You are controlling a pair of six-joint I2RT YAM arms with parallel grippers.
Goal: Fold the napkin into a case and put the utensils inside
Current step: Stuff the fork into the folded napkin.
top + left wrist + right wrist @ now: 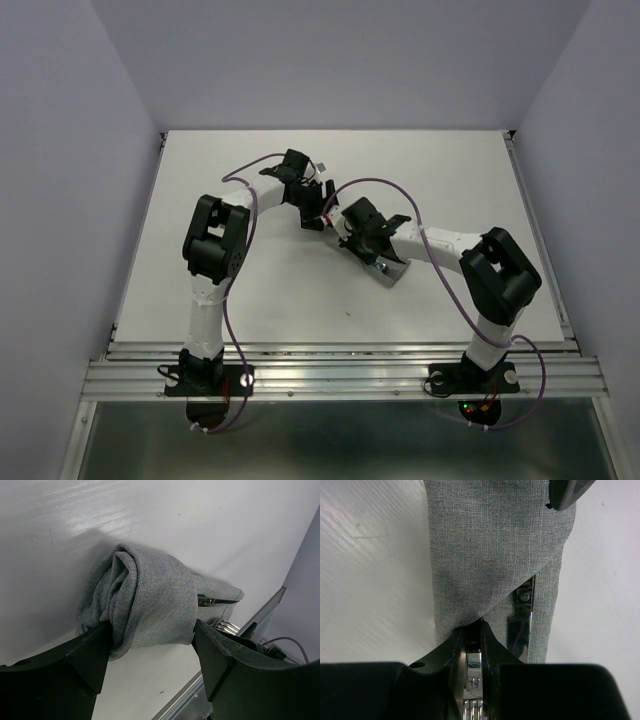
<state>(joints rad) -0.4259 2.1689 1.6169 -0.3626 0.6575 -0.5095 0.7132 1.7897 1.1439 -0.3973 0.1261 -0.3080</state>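
Observation:
The grey napkin (145, 600) is folded into a narrow case (490, 545) on the white table, bunched at its far end. My left gripper (150, 640) is open and straddles that bunched end, with the cloth touching both fingers. My right gripper (474, 627) is shut on a silver fork (472, 680) whose handle runs into the case's mouth. A knife (521, 622) lies in the case beside it, its shiny blade sticking out. From above, both grippers (318, 210) (358, 245) meet mid-table, and one end of the case (392, 272) shows under the right arm.
The white table (250, 290) is walled at the back and both sides. A metal rail (340, 350) runs along its near edge by the arm bases. A tip of the left finger (567, 492) shows over the case in the right wrist view.

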